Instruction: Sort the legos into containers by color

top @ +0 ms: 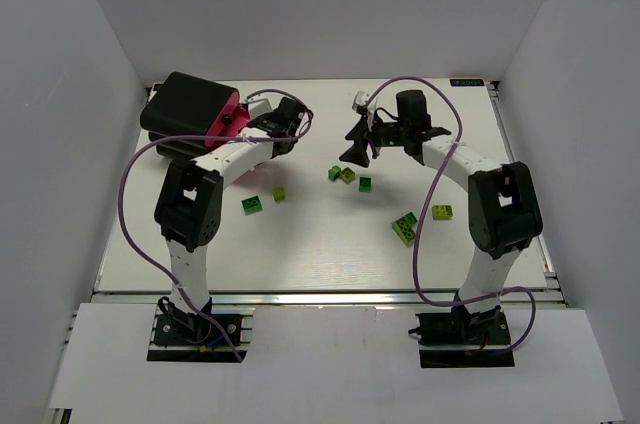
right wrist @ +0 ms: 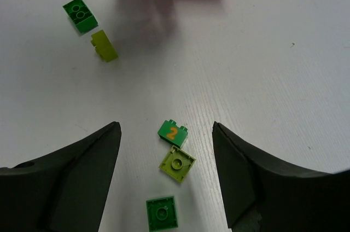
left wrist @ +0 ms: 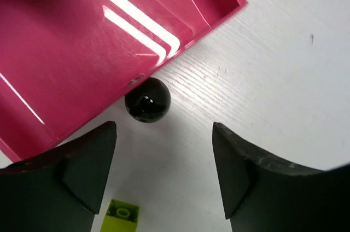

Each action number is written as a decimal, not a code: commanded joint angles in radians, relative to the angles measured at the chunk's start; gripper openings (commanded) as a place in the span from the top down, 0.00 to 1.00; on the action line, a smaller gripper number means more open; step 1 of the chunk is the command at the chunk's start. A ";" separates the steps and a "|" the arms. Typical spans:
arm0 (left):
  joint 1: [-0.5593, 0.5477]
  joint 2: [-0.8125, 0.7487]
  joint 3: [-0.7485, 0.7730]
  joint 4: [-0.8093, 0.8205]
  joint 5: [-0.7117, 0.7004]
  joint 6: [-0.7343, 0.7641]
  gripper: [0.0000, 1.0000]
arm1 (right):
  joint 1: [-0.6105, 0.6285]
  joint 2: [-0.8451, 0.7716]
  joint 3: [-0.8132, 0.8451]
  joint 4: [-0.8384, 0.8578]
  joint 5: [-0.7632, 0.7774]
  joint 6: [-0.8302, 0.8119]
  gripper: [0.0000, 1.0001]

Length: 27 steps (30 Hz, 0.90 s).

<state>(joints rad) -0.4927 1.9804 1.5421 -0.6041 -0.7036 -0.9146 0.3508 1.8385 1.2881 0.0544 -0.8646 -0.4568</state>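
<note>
The left end effector [left wrist: 164,128] stands wide open and holds nothing; mostly white desk [left wrist: 262,68] shows between its two dark fingers. Just ahead of it, a little left of centre in the left wrist view, sits the black knob [left wrist: 147,99] of the pink drawer [left wrist: 82,40], and neither finger touches it. The top and left edges of that view cut the drawer off. Bright glare stripes lie on its floor, so I cannot tell what it contains. At 6 o'clock a yellow-green brick [left wrist: 123,216] is partly cut off by the bottom edge.

The right end effector [right wrist: 165,128] is also wide open and empty. Between its fingers three legos lie on the desk: a numbered green brick [right wrist: 173,132] with an orange "2", a pale brick [right wrist: 177,163] just beside it, and a square green brick [right wrist: 162,214] a little apart at 6 o'clock. At 10 o'clock a two-stud green brick [right wrist: 81,14] and a lime brick [right wrist: 104,46] lie close together.

From above, the black cabinet [top: 185,104] stands at 10 o'clock on the desk, near the left wall [top: 60,144], and the left arm hides part of the drawer front. A stacked pair [top: 405,227] and a single brick [top: 442,212] lie at 4 o'clock. A broad band of bare desk runs along the near edge.
</note>
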 commanded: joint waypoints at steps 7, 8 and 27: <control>0.000 -0.172 -0.019 0.093 0.229 0.213 0.40 | -0.022 -0.065 -0.024 -0.025 -0.022 -0.037 0.38; 0.000 -0.205 -0.051 0.102 0.296 0.226 0.53 | -0.024 -0.070 -0.033 -0.028 -0.021 -0.037 0.38; -0.009 -0.394 -0.392 0.029 0.583 0.333 0.26 | -0.042 -0.111 -0.084 -0.053 0.050 -0.003 0.22</control>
<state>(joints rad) -0.4969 1.5703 1.1561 -0.5503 -0.1196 -0.5610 0.3088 1.7676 1.2129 0.0021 -0.8299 -0.4747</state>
